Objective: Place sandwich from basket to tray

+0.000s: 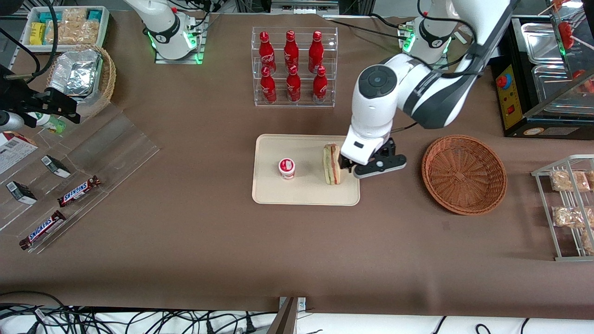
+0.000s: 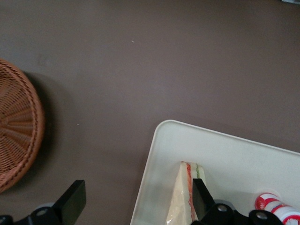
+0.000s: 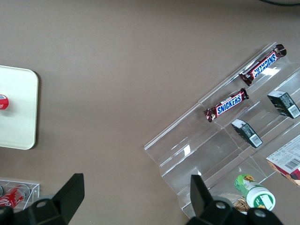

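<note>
The sandwich [image 1: 331,163] stands on edge on the cream tray [image 1: 301,191], at the tray's end toward the working arm, with its red and green layers showing [image 2: 186,194]. My left gripper [image 1: 364,160] hangs high over that tray edge, open wide [image 2: 136,204]. One finger [image 2: 200,199] is high above the sandwich; the other finger [image 2: 71,202] is over bare table off the tray [image 2: 234,154]. The reddish-brown basket [image 1: 464,174] sits empty farther toward the working arm's end [image 2: 16,131].
A small red-and-white cup [image 1: 287,168] stands on the tray beside the sandwich. A clear rack of red bottles [image 1: 293,67] is farther from the camera. An acrylic stand with Snickers bars [image 1: 79,190] lies toward the parked arm's end, a wire snack rack [image 1: 571,208] toward the working arm's.
</note>
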Motion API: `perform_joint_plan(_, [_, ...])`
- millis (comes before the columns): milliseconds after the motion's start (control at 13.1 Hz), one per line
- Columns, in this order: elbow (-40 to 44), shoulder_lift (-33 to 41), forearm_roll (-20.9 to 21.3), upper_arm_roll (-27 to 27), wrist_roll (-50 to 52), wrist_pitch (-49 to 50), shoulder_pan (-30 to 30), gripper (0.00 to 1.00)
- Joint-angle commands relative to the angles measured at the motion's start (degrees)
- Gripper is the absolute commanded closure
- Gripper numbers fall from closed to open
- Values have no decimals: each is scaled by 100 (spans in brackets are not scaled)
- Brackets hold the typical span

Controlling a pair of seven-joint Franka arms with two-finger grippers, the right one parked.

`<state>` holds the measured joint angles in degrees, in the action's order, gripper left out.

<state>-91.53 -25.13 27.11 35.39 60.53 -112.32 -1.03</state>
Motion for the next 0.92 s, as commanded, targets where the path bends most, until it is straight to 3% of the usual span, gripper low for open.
perform_joint_plan(0, [170,411,-442,39,-50,447,304,0])
perform_joint_plan(611, [776,702,-1286,21,-1420,1546,955,0])
perform_joint_plan(687, [742,868,-1435,-57,-1630,1555,982,0])
perform_joint_plan(840, [681,1271,-1978,-713,-2340,1608,877,0])
